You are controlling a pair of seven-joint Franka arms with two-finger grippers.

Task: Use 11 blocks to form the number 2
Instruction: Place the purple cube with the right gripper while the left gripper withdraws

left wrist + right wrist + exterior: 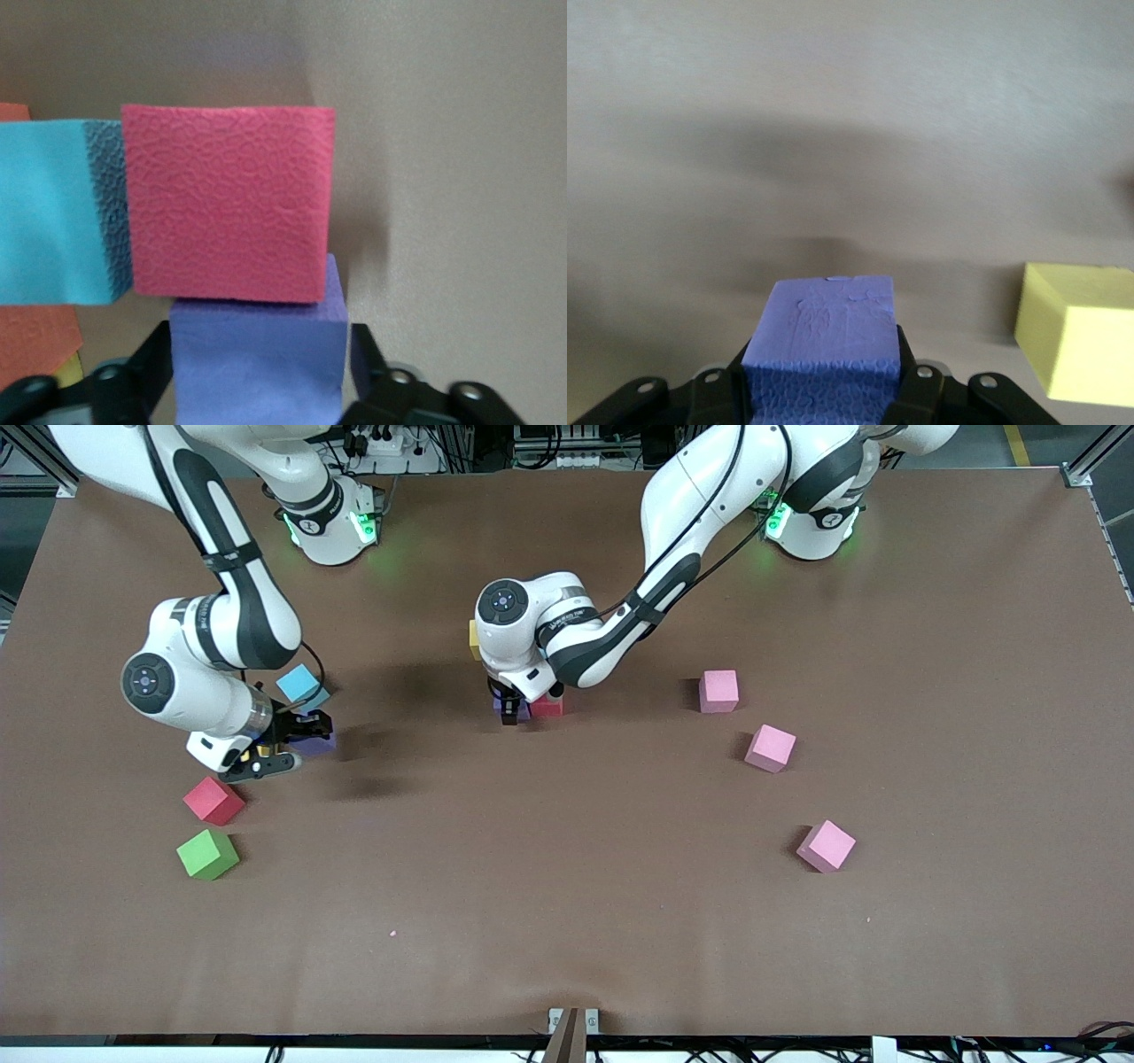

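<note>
Two grippers, each at a purple block

The left gripper (511, 710) is at the number 2 (523, 691) mid-table, fingers just apart around a purple block (257, 354) touching the red block (226, 204). The right gripper (297, 737), over the table's right-arm end, clamps another purple block (824, 350).

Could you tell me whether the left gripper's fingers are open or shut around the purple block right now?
Open: in the left wrist view the left gripper has its fingers standing off the purple block, with gaps showing on both sides.
</note>
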